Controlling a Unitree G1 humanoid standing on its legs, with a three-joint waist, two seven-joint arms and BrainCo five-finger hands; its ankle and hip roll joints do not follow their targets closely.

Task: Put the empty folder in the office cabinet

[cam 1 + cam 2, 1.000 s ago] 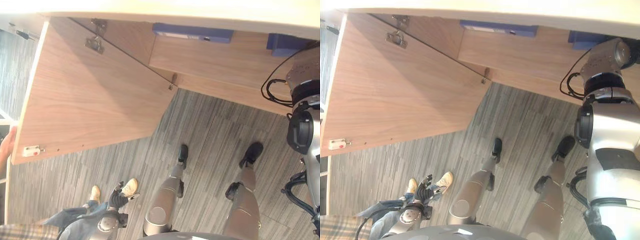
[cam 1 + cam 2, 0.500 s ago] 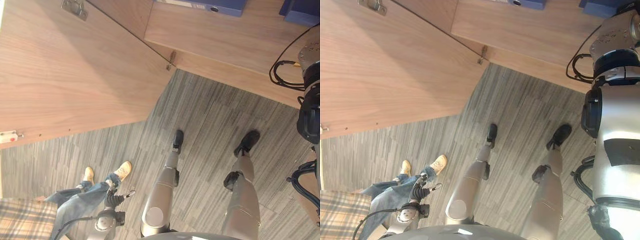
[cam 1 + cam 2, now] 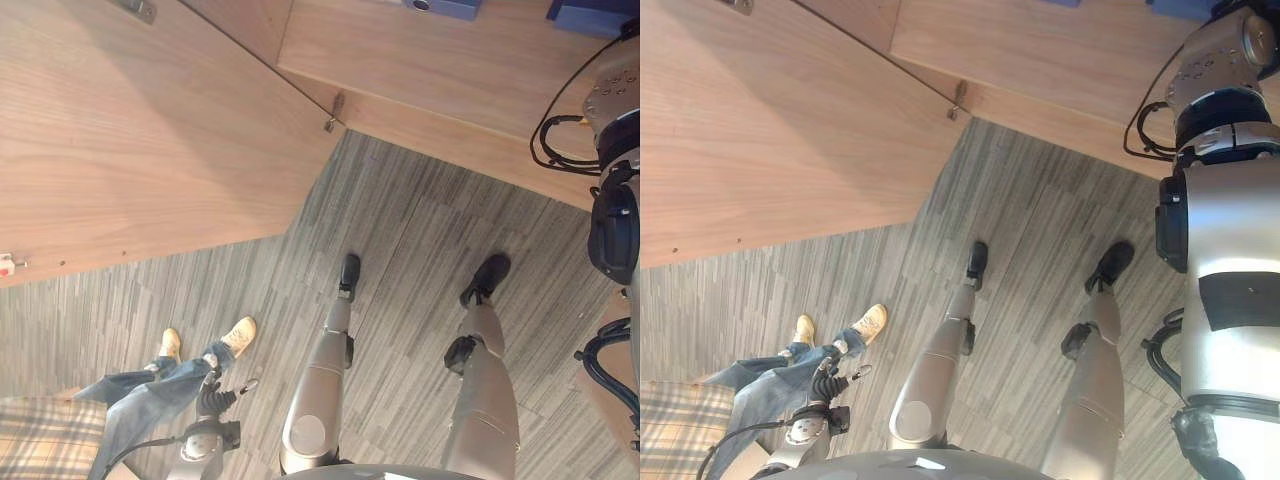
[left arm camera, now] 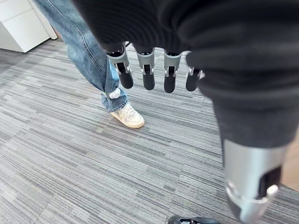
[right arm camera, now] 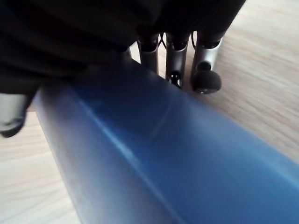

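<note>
Evidently the blue folder [image 5: 154,158] is being let go w/ right hand [image 5: 187,51] fingers opening, so it should be left on the cabinet shelf [image 3: 420,60]; left hand [image 4: 154,65] hangs w/ fingers loosely straight.

- The open cabinet door [image 3: 150,140] swings out over the floor on the robot's left and blocks any sideways reach into the cabinet from that side.
- Right of the door's hinge, the cabinet shelf [image 3: 420,60] lies open towards the robot.
- Two blue folders [image 3: 445,6] at the back of the shelf take up room there, with bare wood between them.
- A person's legs [image 3: 150,385] and shoes stand on the carpet [image 3: 420,250] just beside the left hand [image 4: 154,70], crowding that side.
- The right hand [image 5: 205,65] is opening to let go of the blue folder [image 5: 154,158], close above light wood.
</note>
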